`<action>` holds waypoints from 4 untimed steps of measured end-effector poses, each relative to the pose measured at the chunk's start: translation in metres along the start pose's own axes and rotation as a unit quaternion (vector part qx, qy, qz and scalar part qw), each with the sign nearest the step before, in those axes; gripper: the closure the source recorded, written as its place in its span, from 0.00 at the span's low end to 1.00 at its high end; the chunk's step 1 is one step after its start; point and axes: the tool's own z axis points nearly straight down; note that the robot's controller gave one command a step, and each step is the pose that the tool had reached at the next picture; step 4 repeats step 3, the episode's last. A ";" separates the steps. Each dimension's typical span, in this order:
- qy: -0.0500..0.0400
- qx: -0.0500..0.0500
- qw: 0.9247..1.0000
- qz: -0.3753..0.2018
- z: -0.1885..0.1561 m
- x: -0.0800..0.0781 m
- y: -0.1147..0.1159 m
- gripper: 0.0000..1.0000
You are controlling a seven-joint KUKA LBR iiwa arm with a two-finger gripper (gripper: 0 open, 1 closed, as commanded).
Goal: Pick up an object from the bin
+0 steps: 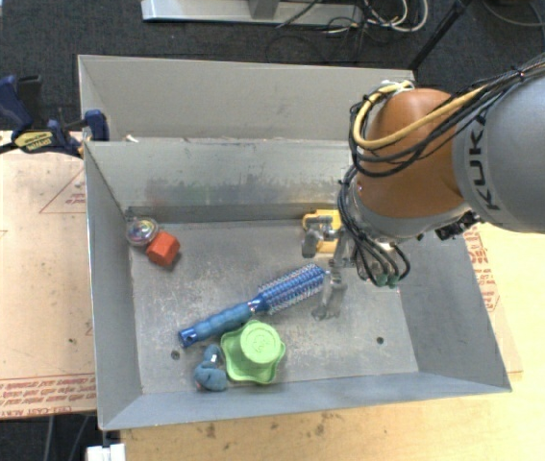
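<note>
My gripper (330, 294) hangs low over the bin floor right of centre, under the arm's orange cover. Its tip is just right of the bristled head of a blue hairbrush (270, 299), which lies slanted with its handle pointing to the lower left. A small yellow object (320, 223) lies by the back wall, just up and left of the gripper and partly hidden by the arm. I see nothing held.
A green lobed lid (251, 351) and a small blue-grey piece (210, 376) lie at the brush handle's end near the front wall. A red-orange block (163, 250) and a small shiny ball (141, 230) sit at the back left.
</note>
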 end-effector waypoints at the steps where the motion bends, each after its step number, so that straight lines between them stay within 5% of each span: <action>1: 0.006 0.002 1.000 -0.019 0.116 -0.024 -0.001 0.00; 2: 0.004 0.002 1.000 -0.020 0.112 -0.025 -0.001 1.00; 3: 0.000 0.002 1.000 -0.027 -0.021 -0.015 0.004 1.00; 4: 0.000 0.002 1.000 -0.027 -0.021 -0.015 0.004 1.00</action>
